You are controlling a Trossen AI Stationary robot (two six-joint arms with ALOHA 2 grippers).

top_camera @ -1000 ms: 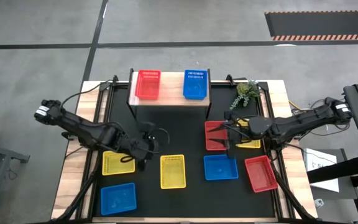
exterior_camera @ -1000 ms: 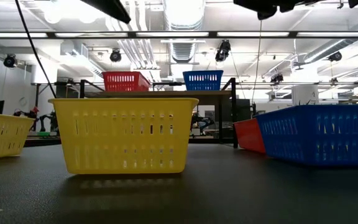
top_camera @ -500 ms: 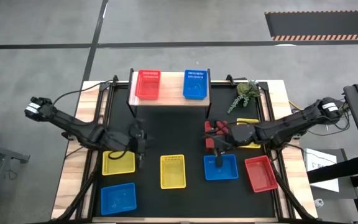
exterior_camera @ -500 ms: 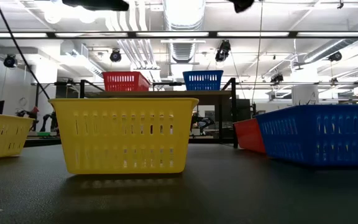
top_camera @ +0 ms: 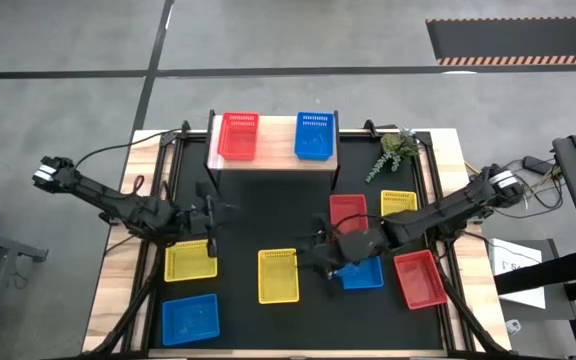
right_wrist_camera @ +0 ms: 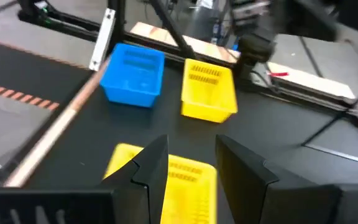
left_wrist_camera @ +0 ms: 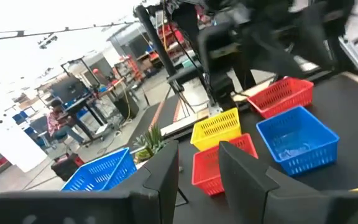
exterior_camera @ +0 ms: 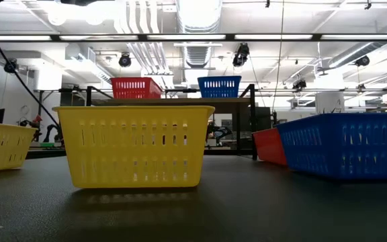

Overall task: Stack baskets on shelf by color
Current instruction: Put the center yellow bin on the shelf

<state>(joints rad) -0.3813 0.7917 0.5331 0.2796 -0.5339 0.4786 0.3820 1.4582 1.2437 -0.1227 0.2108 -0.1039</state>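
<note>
1. Right gripper [top_camera: 320,255] has swung from over the red basket [top_camera: 347,212] to between the middle yellow basket [top_camera: 277,275] and the blue basket [top_camera: 360,270]; fingers parted, holding nothing.
2. Left gripper [top_camera: 211,213] has pulled back above the left yellow basket [top_camera: 189,261]; fingers apart, empty.
3. Shelf [top_camera: 274,153] carries one red and one blue basket, unchanged.
4. Writing: none legible.

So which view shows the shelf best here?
The high view: the whole shelf shows, a red basket and a blue basket on its top. The low view shows it far off, edge-on. The left wrist view catches only the blue basket; the right wrist view misses the shelf.
</note>
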